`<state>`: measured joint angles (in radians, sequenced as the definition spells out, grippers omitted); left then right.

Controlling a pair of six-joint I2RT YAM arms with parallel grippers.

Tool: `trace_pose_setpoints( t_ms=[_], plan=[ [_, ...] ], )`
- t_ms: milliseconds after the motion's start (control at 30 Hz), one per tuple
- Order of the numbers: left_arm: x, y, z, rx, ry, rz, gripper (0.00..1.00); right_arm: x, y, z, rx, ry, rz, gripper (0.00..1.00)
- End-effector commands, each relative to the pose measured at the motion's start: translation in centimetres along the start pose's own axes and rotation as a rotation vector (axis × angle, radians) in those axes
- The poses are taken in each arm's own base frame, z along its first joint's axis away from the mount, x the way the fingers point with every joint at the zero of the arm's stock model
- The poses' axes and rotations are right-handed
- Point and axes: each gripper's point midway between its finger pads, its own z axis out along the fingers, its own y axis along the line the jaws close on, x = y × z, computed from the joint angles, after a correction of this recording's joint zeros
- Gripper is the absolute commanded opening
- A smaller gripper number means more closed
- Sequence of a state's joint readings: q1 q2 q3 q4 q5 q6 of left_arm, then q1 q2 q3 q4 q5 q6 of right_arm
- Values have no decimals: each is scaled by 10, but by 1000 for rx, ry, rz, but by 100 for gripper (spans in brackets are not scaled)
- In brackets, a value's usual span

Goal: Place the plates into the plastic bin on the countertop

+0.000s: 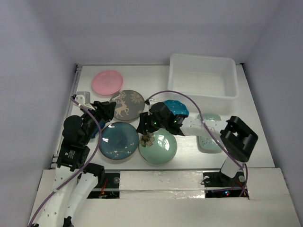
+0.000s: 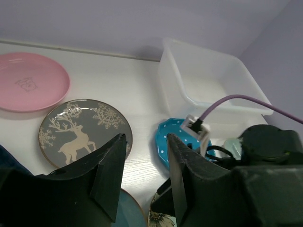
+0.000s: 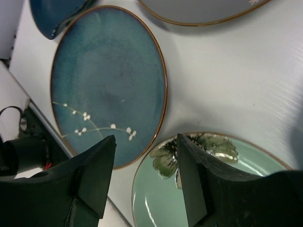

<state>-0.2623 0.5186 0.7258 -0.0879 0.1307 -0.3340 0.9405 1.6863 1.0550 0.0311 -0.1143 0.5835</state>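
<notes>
Left claw [image 2: 146, 138] & right claw [image 3: 146, 139] both part-open, empty; translucent white plastic bin [image 1: 203, 78], far right, holds nothing; all seven small mixed-colour plates [image 1: 118, 140] lie on white table [image 1: 142, 75]; approx. 0/7 done.

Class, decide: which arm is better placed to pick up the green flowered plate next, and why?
Right, most likely. The right gripper, open, hangs over the rim of the green flowered plate. The left gripper, also open, sits by the deer plate, farther away.
</notes>
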Motion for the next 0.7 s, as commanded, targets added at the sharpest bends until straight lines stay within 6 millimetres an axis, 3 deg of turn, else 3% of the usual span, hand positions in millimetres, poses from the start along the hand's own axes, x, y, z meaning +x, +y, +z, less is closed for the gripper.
trace_pose_setpoints(
  t_ms=[0, 100, 200, 367, 667],
  plan=[
    [-9, -8, -2, 33, -38, -2, 37, -28, 21, 19, -54, -70, -34, 60],
    [-7, -8, 0, 37, -28, -3, 38, -15, 12, 43, -38, -13, -40, 60],
    [-8, -8, -1, 35, -29, -4, 39, -18, 11, 60, -25, -11, -28, 60],
    [-10, -9, -2, 39, -37, -2, 39, -19, 2, 76, 20, 0, -38, 59],
    [-10, -10, -3, 44, -38, 2, 39, 18, 2, 91, -63, 100, 6, 48]
  ],
)
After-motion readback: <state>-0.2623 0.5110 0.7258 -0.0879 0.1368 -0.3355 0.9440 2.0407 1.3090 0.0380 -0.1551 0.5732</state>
